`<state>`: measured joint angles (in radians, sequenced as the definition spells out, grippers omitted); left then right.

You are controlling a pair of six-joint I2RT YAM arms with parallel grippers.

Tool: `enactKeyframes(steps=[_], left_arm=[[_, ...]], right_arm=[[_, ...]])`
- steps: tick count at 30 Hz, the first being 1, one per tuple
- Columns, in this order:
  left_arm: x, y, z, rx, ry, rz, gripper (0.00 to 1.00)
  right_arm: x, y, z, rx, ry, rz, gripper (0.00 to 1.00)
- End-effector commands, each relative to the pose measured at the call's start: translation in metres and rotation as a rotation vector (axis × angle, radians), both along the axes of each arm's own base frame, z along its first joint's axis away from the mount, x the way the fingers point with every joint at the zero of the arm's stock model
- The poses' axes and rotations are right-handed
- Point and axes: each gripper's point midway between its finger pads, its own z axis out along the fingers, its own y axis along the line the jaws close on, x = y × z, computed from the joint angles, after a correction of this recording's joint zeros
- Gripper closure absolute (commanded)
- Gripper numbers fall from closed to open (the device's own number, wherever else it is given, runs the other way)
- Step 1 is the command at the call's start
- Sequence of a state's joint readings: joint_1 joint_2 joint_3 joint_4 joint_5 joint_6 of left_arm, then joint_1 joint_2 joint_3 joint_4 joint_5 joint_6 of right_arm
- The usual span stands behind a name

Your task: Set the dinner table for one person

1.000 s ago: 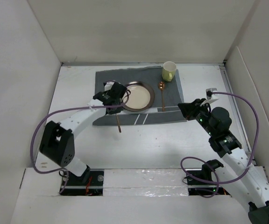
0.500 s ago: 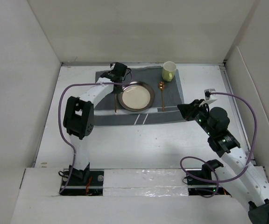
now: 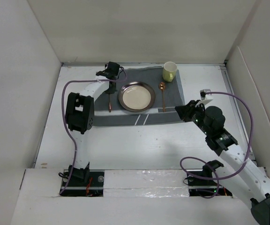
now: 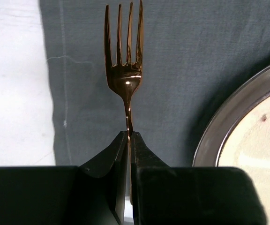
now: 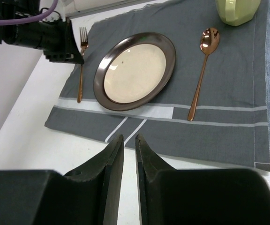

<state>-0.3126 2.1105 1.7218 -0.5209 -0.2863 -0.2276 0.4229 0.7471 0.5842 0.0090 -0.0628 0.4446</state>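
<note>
On the white dinner table [image 3: 125, 145] lies a dark grey striped placemat [image 3: 172, 115]. On it sit a cream plate with a dark rim [image 3: 136, 96], a copper spoon [image 3: 162, 97] to its right and a pale green mug [image 3: 169, 71] at the far right corner. My left gripper [image 3: 110, 83] is shut on the neck of a copper fork [image 4: 123, 56], low over the mat just left of the plate [image 4: 247, 136], tines pointing away. My right gripper [image 3: 185, 112] hovers by the mat's near right corner. Its jaws stand a little apart with nothing between them [image 5: 129, 137].
White walls close in the table on the left, the back and the right. The left arm's purple cable [image 3: 67, 117] loops over the table's left side. The right arm's cable [image 3: 247, 117] arcs near the right wall.
The left arm has swung from the mat's near left part to its far left corner. The fork went with it and now lies alongside the plate. The right gripper has shifted slightly left.
</note>
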Motion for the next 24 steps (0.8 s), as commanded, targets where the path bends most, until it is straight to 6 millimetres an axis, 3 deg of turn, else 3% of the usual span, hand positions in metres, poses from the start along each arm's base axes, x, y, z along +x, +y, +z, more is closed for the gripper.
enactKeyframes(steps=[1,12,19,22,24], left_arm=[[0.014,-0.009,0.012,-0.012,-0.042,-0.026,1.0],[0.027,-0.003,-0.015,-0.008,-0.017,-0.014,1.0],[0.027,0.004,-0.019,0.029,-0.01,0.014,1.0],[0.025,0.009,-0.005,0.043,-0.028,0.037,0.84],[0.024,0.008,0.026,0.01,-0.09,0.048,0.68]], right_arm=[[0.003,0.001,0.018,0.014,-0.067,-0.018,0.78],[0.008,0.01,0.006,-0.009,-0.04,-0.006,0.77],[0.009,0.008,0.007,-0.012,-0.043,-0.025,0.77],[0.01,0.007,0.005,-0.018,-0.04,-0.031,0.77],[0.011,0.006,0.005,-0.024,-0.043,-0.034,0.77]])
